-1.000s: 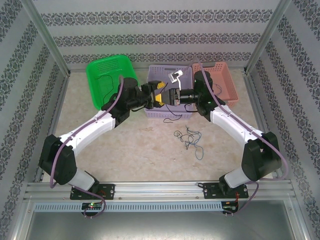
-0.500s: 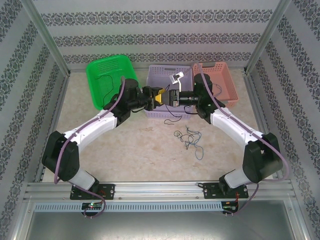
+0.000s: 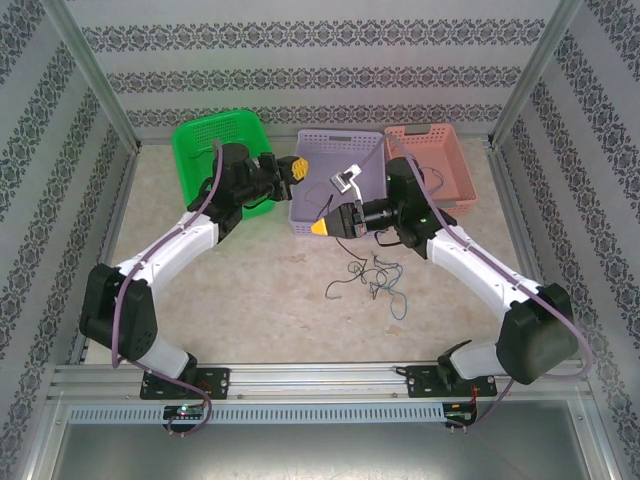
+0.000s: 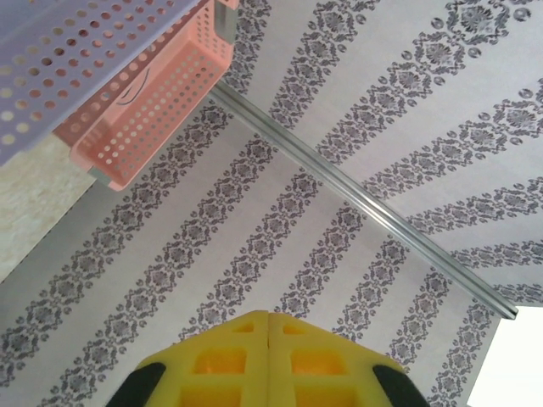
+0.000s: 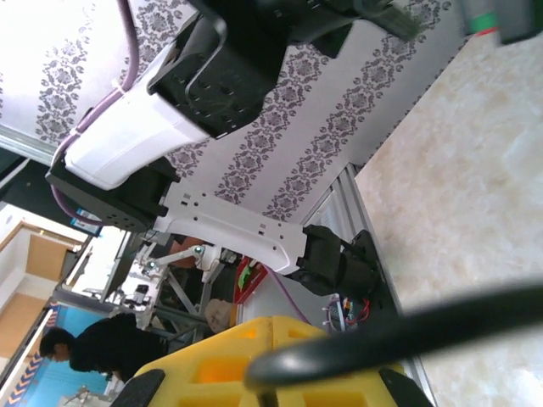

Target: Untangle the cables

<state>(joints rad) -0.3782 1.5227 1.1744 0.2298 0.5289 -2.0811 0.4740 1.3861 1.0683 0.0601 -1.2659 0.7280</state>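
The cables lie as a small tangle of thin black and blue-green strands on the table in front of the purple basket. One black strand trails out to the tangle's left. My right gripper hovers at the basket's front edge. Its yellow fingers are pressed together, with a black cable pinched at the seam and crossing in front of them. My left gripper sits between the green basket and the purple one. Its yellow fingers are shut with nothing visible between them.
A pink basket stands at the back right, also seen as a pink basket from the left wrist. A white camera mount on my right arm sits above the purple basket. Patterned walls and metal rails enclose the table.
The grippers have parted: the left one swung back and left toward the green basket, and the right one came forward to the purple basket's front edge. A black strand now trails further left.
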